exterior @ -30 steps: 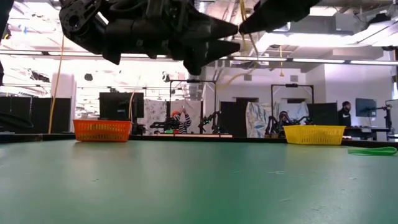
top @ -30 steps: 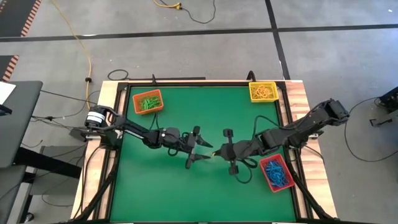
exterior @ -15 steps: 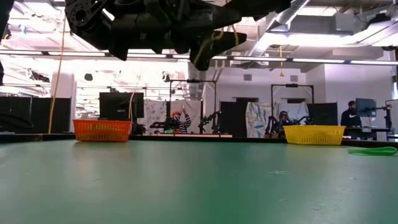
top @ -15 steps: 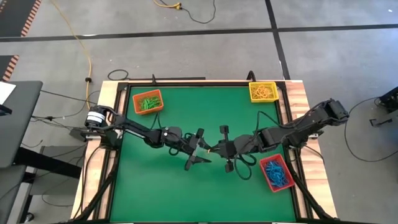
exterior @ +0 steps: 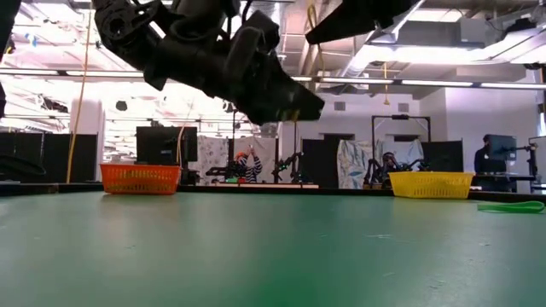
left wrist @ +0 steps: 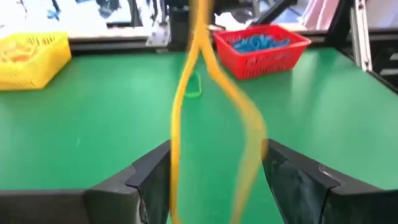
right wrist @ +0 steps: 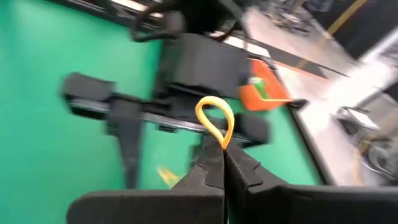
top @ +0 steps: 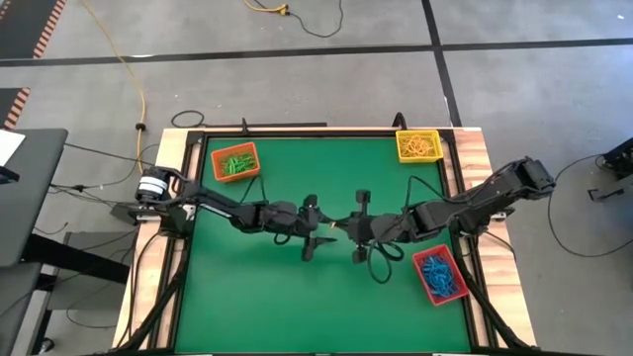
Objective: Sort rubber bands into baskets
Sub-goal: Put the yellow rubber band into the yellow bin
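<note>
A yellow rubber band (left wrist: 208,93) hangs above the middle of the green table, with my right gripper (right wrist: 222,152) shut on it. My left gripper (left wrist: 214,180) is open, one finger on each side of the band; whether either finger touches it I cannot tell. In the high view the two grippers meet tip to tip, left (top: 324,229) and right (top: 341,227). The orange basket (top: 235,161) holds green bands, the yellow basket (top: 417,145) yellow ones, the red basket (top: 440,276) blue ones. One green band (left wrist: 193,87) lies flat on the table. My right gripper pinches one end of the yellow band (right wrist: 221,142) between its two fingertips. The fingers come from the table's right side, slanting a little downward. The rest of the loop (right wrist: 213,115) stands free beyond the tips, clear of the table.
The baskets sit along the table's edges: orange far left, yellow far right, red near right. A black frame borders the green table. A black cable (top: 381,265) loops under my right arm.
My left gripper has tipped its nose downward and edged toward my right gripper, so its open fingers now stand around the band. My right gripper has turned at the wrist and shifted slightly toward the far edge, still shut on the band.
</note>
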